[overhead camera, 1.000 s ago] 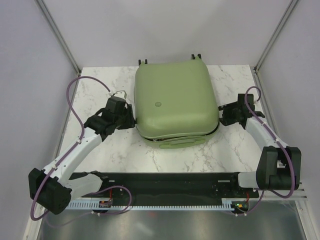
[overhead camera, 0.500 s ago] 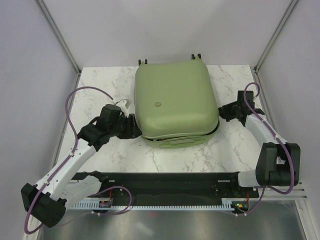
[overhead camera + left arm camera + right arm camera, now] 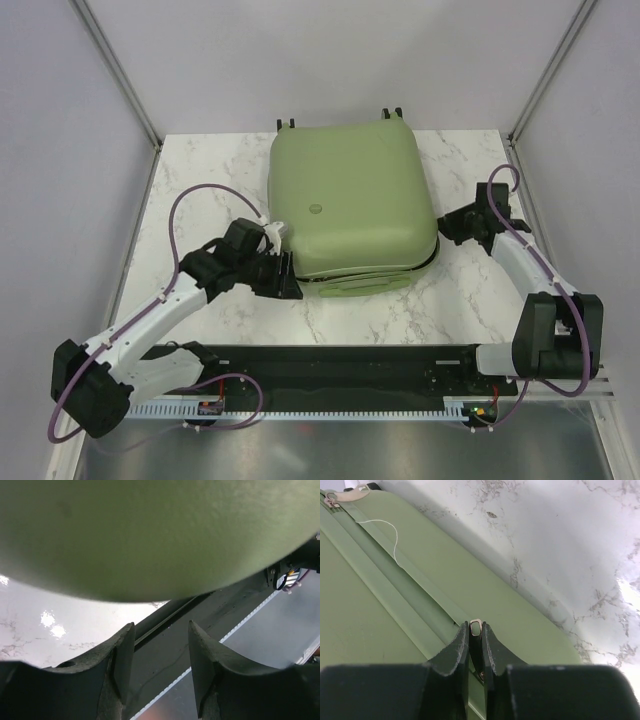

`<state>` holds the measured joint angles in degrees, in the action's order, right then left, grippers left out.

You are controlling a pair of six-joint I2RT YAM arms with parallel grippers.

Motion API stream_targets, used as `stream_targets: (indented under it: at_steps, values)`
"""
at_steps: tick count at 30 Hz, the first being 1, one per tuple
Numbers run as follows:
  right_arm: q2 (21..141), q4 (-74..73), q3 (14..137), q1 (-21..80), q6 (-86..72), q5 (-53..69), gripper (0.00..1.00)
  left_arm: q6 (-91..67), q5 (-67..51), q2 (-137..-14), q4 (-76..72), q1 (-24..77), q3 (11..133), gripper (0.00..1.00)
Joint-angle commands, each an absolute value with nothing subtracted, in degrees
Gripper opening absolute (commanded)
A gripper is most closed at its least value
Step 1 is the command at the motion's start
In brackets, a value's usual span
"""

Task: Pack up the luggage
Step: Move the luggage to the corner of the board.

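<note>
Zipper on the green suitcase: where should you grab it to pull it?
Grab the little metal pull tab sticking out of the zip seam on the luggage's right side. It is thin and flat, so come in from that side and pinch its two flat faces, as the right gripper does now.

Luggage [image 3: 350,205] fills centre of table [image 3: 195,185]. Open marble upper left, lower centre of frame. Left gripper [image 3: 287,277] crowds luggage's lower-left corner. Right gripper [image 3: 447,227], pinching zipper pull [image 3: 475,627], blocks narrow right strip.
</note>
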<state>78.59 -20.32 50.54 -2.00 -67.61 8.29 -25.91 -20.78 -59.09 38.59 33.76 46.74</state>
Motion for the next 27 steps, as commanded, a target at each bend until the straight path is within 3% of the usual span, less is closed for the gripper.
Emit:
stream_targets:
  at_steps: [1,10,27]
  values:
    - [75.9,-31.5,47.9,-1.7,-63.5,8.1,0.0,-24.3,-21.5,-61.1,36.5,34.8,46.9,0.54]
    - [72.6,-36.8,47.4,-2.6,-58.3,9.1,0.0,-26.4,-12.3,-66.3,33.8,34.8,49.0,0.54]
    - [66.7,-50.4,49.7,-2.7,-51.5,9.5,0.0,-22.3,-12.9,-74.1,28.7,34.8,57.6,0.54]
